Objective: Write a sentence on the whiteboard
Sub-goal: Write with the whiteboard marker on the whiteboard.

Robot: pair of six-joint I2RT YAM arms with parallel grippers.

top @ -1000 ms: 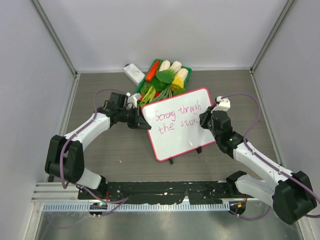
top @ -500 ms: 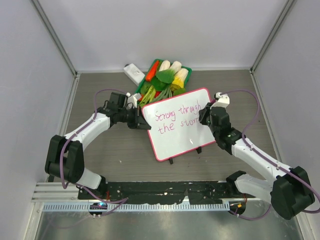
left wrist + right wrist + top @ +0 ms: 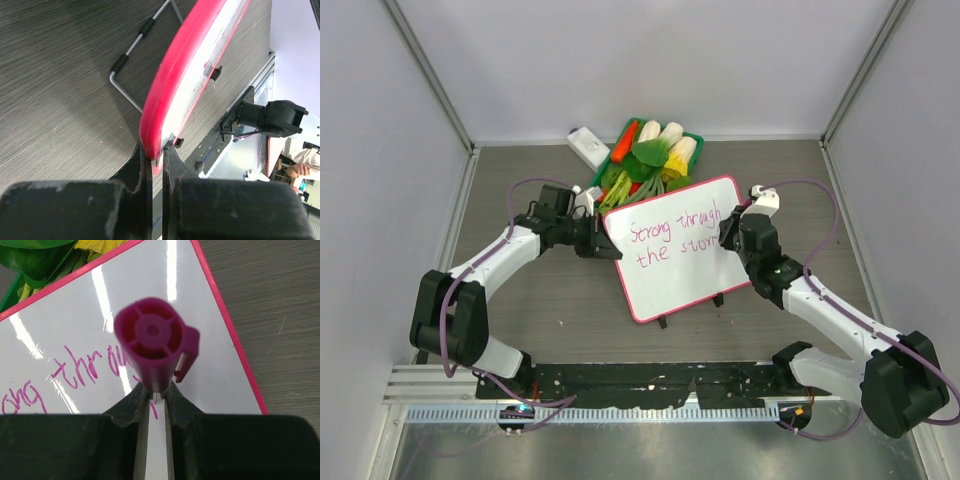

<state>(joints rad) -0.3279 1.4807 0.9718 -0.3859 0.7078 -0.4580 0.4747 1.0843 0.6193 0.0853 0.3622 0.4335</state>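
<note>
**Two arms at a lettered whiteboard**

1. Surface (image 3: 550,300): dark wood-grain, carrying all items below.
2. Left arm: reaches from its base at the near left corner, forward and then inward. The forearm is roughly level and points right toward the board's left edge.
3. Right arm: rises from the near right corner and slants forward and left. Its wrist is bent over the board's right side.
4. Whiteboard (image 3: 685,270): centre of the surface, between the two hands, turned at an angle. It has a pink-red rim and rests on a wire stand (image 3: 131,47) with black sleeves.
5. Basket (image 3: 692,134): green, heaped with vegetables, just behind the board's far edge.
6. Block (image 3: 586,146): small, white, left of the basket by the back wall.
7. Left hand (image 3: 156,160): fingers narrow, pinching the board's left rim.
8. Right hand (image 3: 157,395): fingers narrow, clamped on a magenta marker (image 3: 152,347). The marker's capped end faces the wrist camera and its tip is hidden.
9. Sentence (image 3: 670,235): thin magenta script in two lines on the board's upper half. It reads roughly "Strong through the storm", and the last letters lie beside the right hand.
</note>
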